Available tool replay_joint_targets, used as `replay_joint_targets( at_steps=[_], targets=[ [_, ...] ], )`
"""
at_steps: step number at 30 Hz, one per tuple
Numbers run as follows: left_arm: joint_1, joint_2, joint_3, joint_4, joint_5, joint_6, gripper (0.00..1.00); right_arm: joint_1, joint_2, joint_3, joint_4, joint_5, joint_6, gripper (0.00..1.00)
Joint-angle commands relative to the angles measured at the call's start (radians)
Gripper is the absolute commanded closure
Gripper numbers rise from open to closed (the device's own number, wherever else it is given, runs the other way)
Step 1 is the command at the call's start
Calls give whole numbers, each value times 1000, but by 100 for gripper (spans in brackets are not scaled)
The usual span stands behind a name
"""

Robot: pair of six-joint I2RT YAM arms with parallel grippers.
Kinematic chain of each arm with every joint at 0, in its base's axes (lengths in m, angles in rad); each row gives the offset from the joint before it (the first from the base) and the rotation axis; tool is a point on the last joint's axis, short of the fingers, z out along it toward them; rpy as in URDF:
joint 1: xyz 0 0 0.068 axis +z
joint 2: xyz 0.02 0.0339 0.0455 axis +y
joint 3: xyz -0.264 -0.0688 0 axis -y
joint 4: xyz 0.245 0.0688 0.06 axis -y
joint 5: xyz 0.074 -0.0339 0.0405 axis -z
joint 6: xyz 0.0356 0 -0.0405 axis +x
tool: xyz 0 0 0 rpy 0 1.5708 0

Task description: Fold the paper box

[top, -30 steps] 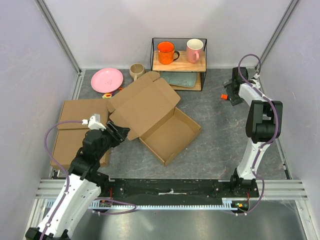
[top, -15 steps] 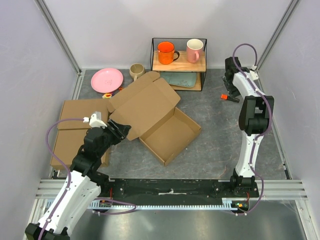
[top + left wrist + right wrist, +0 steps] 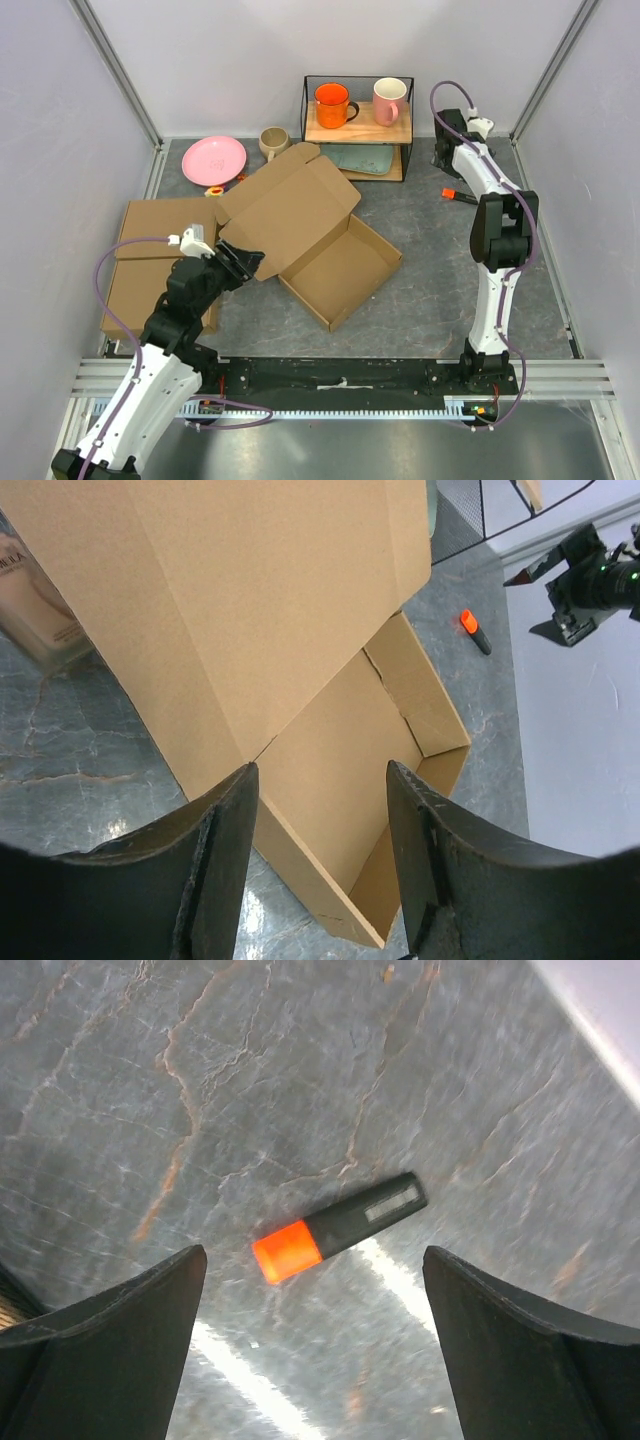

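Where the paper box (image 3: 300,215) lies: just ahead of the left hand (image 3: 320,770).
Hands: both released, right hand (image 3: 312,1256) well apart.

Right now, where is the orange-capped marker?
In the top view the marker lies on the table at the far right, just right of the wire shelf and under the right arm's open fingers.

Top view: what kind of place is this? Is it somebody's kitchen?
Probably a robot test booth, not a kitchen: plain walls with metal rails, two arms bolted to a table, and a staged mug rack.
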Motion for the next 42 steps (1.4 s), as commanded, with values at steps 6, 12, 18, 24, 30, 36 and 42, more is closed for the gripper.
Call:
replay_joint_targets(
  at_steps=[6, 12, 18, 24, 30, 36, 42],
  targets=[
    [0, -11, -31, 37, 52, -31, 39, -118, -32, -53, 111, -96, -413, 4],
    [0, -10, -31, 34, 53, -34, 39, -123, 5, -4, 96, -93, -373, 11],
    [-2, 4, -8, 31, 50, -11, 39, -111, 82, 96, -48, -15, -351, 21],
    [-2, 3, -12, 32, 56, -9, 39, -89, 154, 113, -147, 19, -344, 25],
    [-2, -23, -13, 15, 52, -8, 39, -85, 194, 135, -193, 33, -313, 24],
    [-3, -33, -16, 9, 52, -9, 39, -83, 186, 96, -200, -20, -330, 24],
    [-2, -48, -26, 15, 68, -15, 39, -32, 101, -69, -139, -120, -328, 27]
  ],
)
